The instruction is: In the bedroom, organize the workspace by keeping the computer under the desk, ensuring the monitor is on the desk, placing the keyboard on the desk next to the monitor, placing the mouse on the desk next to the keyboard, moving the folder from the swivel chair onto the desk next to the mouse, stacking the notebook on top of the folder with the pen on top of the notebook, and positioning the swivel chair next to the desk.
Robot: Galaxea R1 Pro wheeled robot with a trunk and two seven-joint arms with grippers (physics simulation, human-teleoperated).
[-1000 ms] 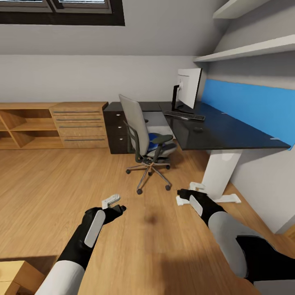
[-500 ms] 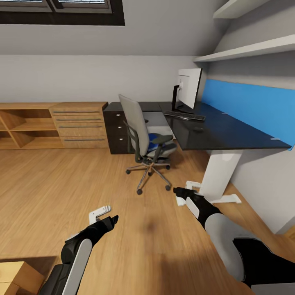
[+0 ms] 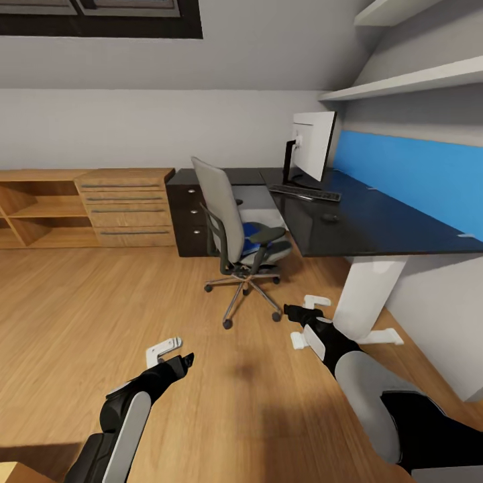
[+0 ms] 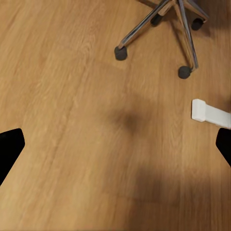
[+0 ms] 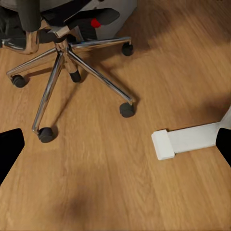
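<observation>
My right pincer (image 3: 305, 316) hung spread and empty, the left (image 3: 171, 353) likewise. The folder (image 3: 250, 233) lay ahead on the chair (image 3: 231, 231), beyond both. Reaching in, I judged, might roll the chair away.

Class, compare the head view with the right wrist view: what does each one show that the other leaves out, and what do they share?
Head view, not the wrist view: the white-backed flat monitor, the slim grey keyboard, the glossy black desk top, and the bright-blue flat folder on the grey chair seat.
Right wrist view, not the head view: a small red button on the chair.
Both: the swivel chair's chrome five-star base, the desk's white foot and the light wood floor.
</observation>
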